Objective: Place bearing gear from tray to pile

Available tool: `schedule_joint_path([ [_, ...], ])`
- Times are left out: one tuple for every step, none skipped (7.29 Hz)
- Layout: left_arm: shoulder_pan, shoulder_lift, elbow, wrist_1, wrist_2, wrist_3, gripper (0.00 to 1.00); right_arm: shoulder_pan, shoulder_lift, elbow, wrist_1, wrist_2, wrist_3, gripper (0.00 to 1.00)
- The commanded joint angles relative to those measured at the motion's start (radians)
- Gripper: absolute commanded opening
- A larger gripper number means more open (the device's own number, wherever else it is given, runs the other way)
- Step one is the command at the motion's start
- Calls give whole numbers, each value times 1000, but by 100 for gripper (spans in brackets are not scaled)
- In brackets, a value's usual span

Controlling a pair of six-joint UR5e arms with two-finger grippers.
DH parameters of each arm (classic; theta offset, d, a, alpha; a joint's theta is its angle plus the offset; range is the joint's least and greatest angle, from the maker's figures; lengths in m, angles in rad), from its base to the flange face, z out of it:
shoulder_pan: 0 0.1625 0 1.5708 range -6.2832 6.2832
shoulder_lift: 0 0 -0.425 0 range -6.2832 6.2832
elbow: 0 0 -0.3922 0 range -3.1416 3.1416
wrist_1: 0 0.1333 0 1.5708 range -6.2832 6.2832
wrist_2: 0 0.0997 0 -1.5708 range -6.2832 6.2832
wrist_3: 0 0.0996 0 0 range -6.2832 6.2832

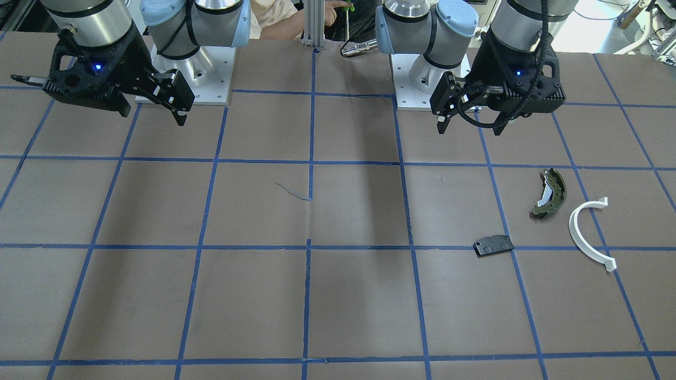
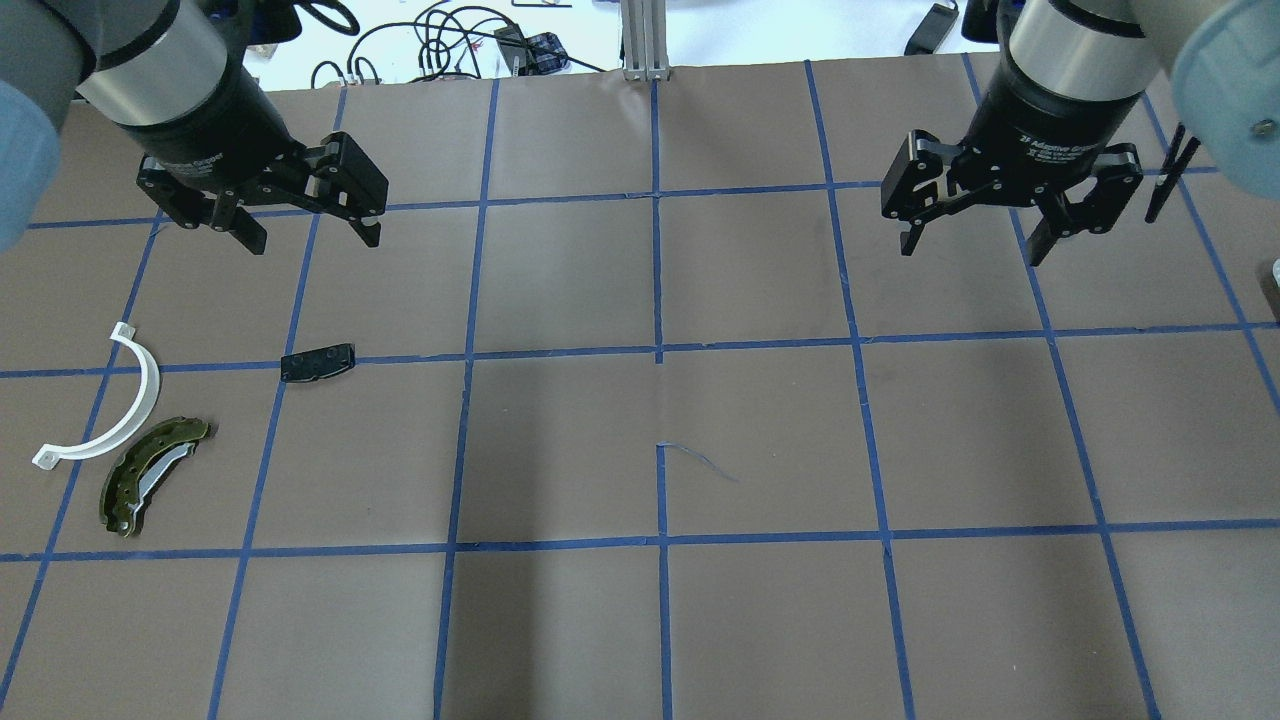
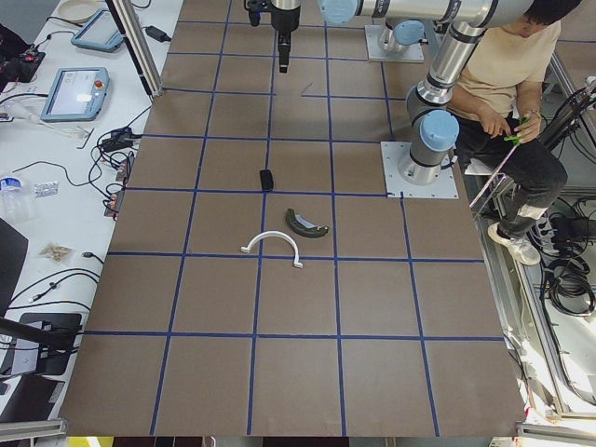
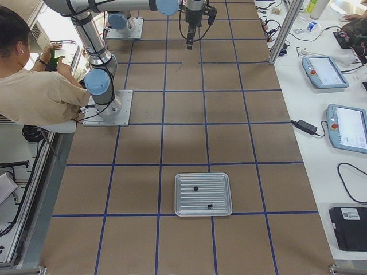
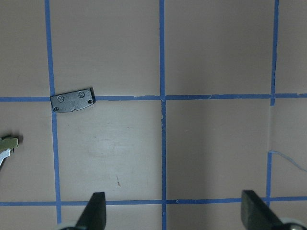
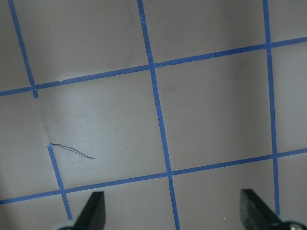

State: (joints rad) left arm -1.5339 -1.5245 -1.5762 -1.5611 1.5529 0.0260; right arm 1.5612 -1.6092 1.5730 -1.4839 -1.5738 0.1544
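Observation:
The pile lies on the table's left side: an olive-green brake shoe (image 2: 150, 475), a white half-ring arc (image 2: 110, 405) and a flat black pad (image 2: 317, 363). It also shows in the front view, with the shoe (image 1: 550, 193), the arc (image 1: 589, 232) and the pad (image 1: 494, 245). My left gripper (image 2: 312, 238) hangs open and empty above the table, just beyond the pad (image 5: 73, 100). My right gripper (image 2: 970, 250) hangs open and empty over bare table. A ribbed metal tray (image 4: 203, 212) shows only in the exterior right view, far off on my right, holding two small dark parts (image 4: 195, 188). I cannot tell which is the bearing gear.
Brown table covering with a blue tape grid (image 2: 658, 350). A thin loose thread (image 2: 700, 462) lies near the middle. A person (image 3: 507, 84) sits behind the arm bases. Teach pendants (image 4: 347, 126) and cables lie on the side bench.

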Motion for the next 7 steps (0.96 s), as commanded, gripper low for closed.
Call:
schedule_joint_path([
  [3, -2, -2, 3, -1, 0, 100, -7, 6, 2, -3, 0, 1, 100],
  [3, -5, 2, 3, -1, 0, 100, -41, 18, 10, -13, 0, -12, 100],
  [3, -5, 2, 3, -1, -1, 100, -115, 32, 12, -15, 0, -30, 100],
  [3, -6, 2, 3, -1, -1, 100, -191, 38, 12, -15, 0, -150, 100],
  [1, -11, 5, 3, -1, -5, 100, -254, 41, 12, -15, 0, -232, 100],
  [1, -8, 4, 3, -1, -2, 100, -321, 51, 12, -15, 3, -280, 100],
  [1, -9, 7, 3, -1, -1, 100, -369, 67, 12, -16, 0, -389, 100],
])
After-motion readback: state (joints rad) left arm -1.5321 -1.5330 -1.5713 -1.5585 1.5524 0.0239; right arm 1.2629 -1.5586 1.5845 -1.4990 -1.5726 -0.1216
